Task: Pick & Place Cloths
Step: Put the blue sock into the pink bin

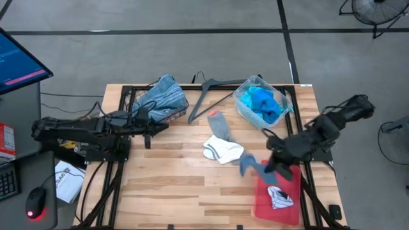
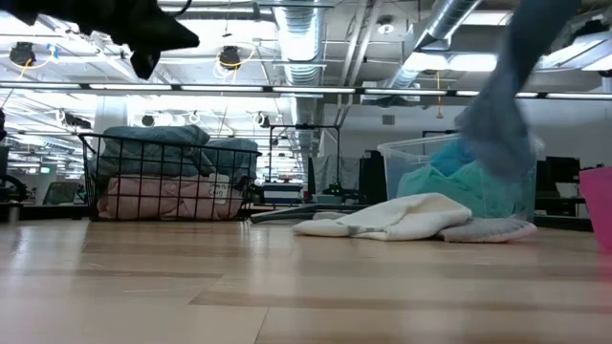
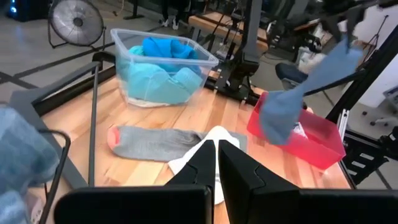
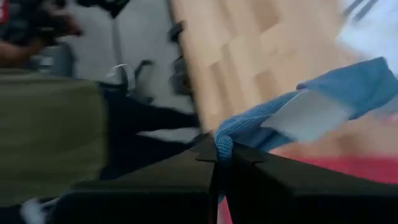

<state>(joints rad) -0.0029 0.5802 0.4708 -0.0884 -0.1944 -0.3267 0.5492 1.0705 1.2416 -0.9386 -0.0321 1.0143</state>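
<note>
Red tray (image 1: 263,206) w/ white cloth (image 1: 279,197)

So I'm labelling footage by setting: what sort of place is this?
Probably an industrial lab or workshop, not a home: exposed ceiling ducts and strip lights, a bare concrete floor marked with dark lines, and a wooden workbench on a black frame.

From my right wrist, the blue cloth (image 4: 298,109) pinched in my right gripper (image 4: 222,158) smears with blur, and its far end runs off the frame's edge. In the low view that cloth (image 2: 507,105) is a soft streak cut by the top edge, and the red tray (image 2: 597,205) shows only as a sliver at the side. My left gripper (image 3: 217,163) hides part of the white cloth (image 3: 214,140). The patterned cloth in the tray (image 1: 279,197) is too small to identify.
</note>
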